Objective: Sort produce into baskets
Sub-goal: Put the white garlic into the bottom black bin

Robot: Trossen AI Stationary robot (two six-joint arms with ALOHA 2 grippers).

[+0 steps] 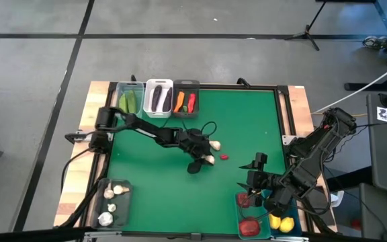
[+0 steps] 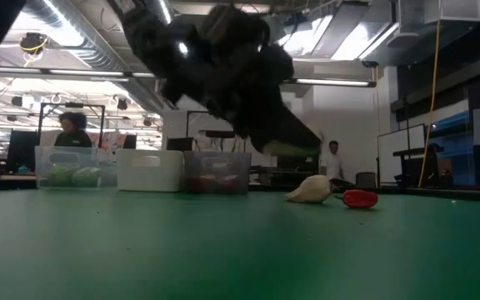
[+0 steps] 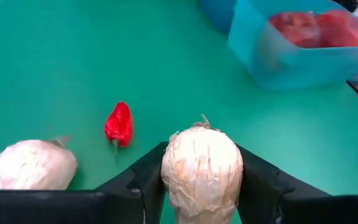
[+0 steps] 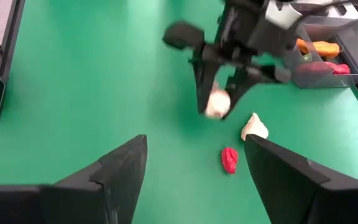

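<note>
Left wrist view shows your left gripper w/ its jaws pinching a white garlic bulb from both sides, over the mat's middle. The bulb is rounded and papery, so if the pinch sits off-centre it'll prob squirt out once you lift or swing; check it's seated before you travel. A second garlic bulb lies on the mat just beside, and a small red chili is near it; drag low on the way out and you could knock either one away. In the high view the garlic bin is at the near left corner w/ a few white bulbs in it already, well apart from the grip, so that's a long carry for a marginal hold. Right gripper hangs w/ jaws spread, holding nothing, by the teal bins at the near right; those hold red round fruits and yellow lemons. Along the far edge: clear bin w/ green cucumbers, white bin w/ purple eggplants, dark grey bin w/ an orange carrot and a red piece. Don't overshoot into the wrong bin.
</note>
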